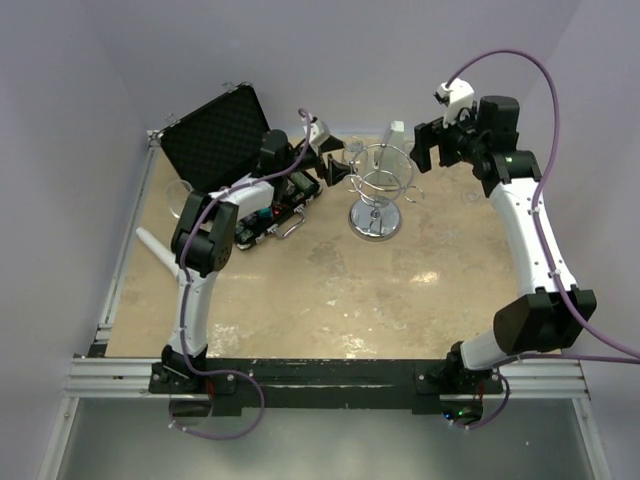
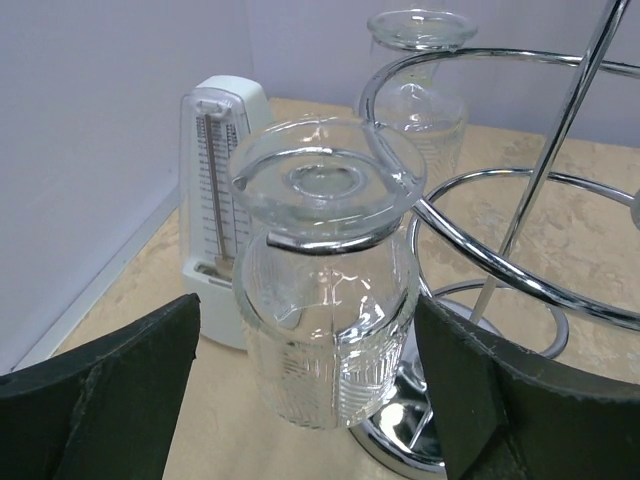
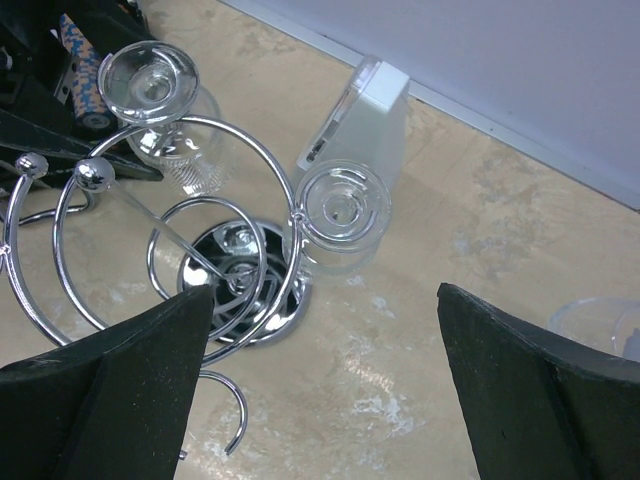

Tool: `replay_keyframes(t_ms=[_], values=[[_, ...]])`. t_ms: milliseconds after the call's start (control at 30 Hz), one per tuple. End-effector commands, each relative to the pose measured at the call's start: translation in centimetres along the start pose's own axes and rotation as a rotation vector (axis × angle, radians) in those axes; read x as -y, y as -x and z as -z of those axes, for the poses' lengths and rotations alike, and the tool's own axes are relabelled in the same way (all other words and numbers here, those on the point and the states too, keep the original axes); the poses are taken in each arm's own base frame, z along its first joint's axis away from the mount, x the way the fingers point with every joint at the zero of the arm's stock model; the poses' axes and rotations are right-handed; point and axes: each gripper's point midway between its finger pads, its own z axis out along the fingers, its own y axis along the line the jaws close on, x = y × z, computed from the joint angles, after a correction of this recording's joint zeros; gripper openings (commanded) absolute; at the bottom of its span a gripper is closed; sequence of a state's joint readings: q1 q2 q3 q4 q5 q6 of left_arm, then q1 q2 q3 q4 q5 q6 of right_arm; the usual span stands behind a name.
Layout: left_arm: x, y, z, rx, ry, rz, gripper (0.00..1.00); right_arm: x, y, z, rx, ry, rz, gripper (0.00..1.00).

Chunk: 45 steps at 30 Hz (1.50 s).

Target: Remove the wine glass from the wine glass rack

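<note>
The wine glass rack (image 1: 377,195) stands near the back of the bench (image 1: 330,300). A wine glass (image 2: 325,320) hangs from one of its wire loops, upside down. Its flat foot is on top and its bowl points down, so its long way runs up and down. The left jaws are wide apart, one on each side of this glass, not closed on it. A second glass (image 2: 420,80) hangs behind. The right jaws, by the rack's right side, are wide apart too and hold nothing. A white metronome (image 2: 215,200) stands close by.

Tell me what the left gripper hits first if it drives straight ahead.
Probably the wine glass hanging upside down from the wine glass rack, centred between the left gripper's open fingers.
</note>
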<state>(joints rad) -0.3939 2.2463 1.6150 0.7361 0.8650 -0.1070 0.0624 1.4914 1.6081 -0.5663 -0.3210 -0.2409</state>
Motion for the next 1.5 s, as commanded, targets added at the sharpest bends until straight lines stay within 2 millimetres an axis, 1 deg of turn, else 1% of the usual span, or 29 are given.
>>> replay_keyframes(t_ms=[0, 133, 200, 267, 333, 367, 433, 467, 500, 633, 733, 900, 1000, 1033, 1167, 1367, 1467], values=[[0.2, 2.1, -1.6, 0.076, -0.041, -0.073, 0.88, 0.7, 2.4, 1.2, 0.044, -0.041, 0.027, 0.98], [0.4, 1.4, -1.9, 0.065, -0.061, -0.081, 0.79, 0.8, 2.3, 1.3, 0.043, -0.046, 0.03, 0.98], [0.5, 1.6, -1.8, 0.07, -0.061, -0.087, 0.72, 0.8, 2.4, 1.3, 0.046, -0.046, 0.03, 0.98], [0.6, 2.1, -1.7, 0.081, -0.064, -0.101, 0.63, 0.7, 2.4, 1.3, 0.049, -0.044, 0.027, 0.98], [0.5, 3.1, -1.5, 0.104, -0.039, -0.125, 0.51, 0.7, 2.4, 1.2, 0.049, -0.044, 0.028, 0.98], [0.7, 3.9, -1.4, 0.118, -0.038, -0.144, 0.43, 0.7, 2.4, 1.2, 0.049, -0.044, 0.028, 0.98], [1.0, 4.6, -1.2, 0.124, -0.046, -0.15, 0.22, 0.7, 2.6, 1.1, 0.054, -0.041, 0.028, 0.98], [1.1, 5.1, -1.0, 0.128, -0.047, -0.15, 0.14, 0.8, 2.6, 1.1, 0.056, -0.041, 0.03, 0.98], [1.2, 5.4, -0.9, 0.134, -0.047, -0.151, 0.09, 0.7, 2.7, 1.0, 0.059, -0.039, 0.03, 0.98], [1.4, 6.6, -0.3, 0.147, -0.033, -0.162, 0.05, 0.7, 2.8, 0.8, 0.07, -0.035, 0.025, 0.98], [1.1, 7.3, 0.4, 0.16, -0.005, -0.157, 0.0, 0.6, 2.8, 0.8, 0.075, -0.029, 0.022, 0.98], [1.1, 7.9, 1.0, 0.171, 0.006, -0.153, 0.0, 0.4, 2.5, 1.0, 0.076, -0.026, 0.02, 0.98], [1.6, 8.4, 0.9, 0.177, -0.01, -0.173, 0.0, 0.2, 2.4, 1.1, 0.077, -0.022, 0.02, 0.98], [1.5, 8.6, 0.9, 0.179, -0.002, -0.177, 0.0, 0.2, 2.4, 1.2, 0.077, -0.022, 0.018, 0.98], [0.2, 9.4, 0.8, 0.19, 0.058, -0.178, 0.0, 0.1, 2.5, 1.2, 0.081, -0.019, 0.016, 0.98], [-2.4, 9.0, 0.6, 0.18, 0.15, -0.172, 0.0, 0.1, 3.0, 1.3, 0.093, -0.019, 0.014, 0.98], [-3.3, 8.8, 0.4, 0.167, 0.171, -0.177, 0.0, 0.1, 3.1, 1.3, 0.099, -0.017, 0.014, 0.98]])
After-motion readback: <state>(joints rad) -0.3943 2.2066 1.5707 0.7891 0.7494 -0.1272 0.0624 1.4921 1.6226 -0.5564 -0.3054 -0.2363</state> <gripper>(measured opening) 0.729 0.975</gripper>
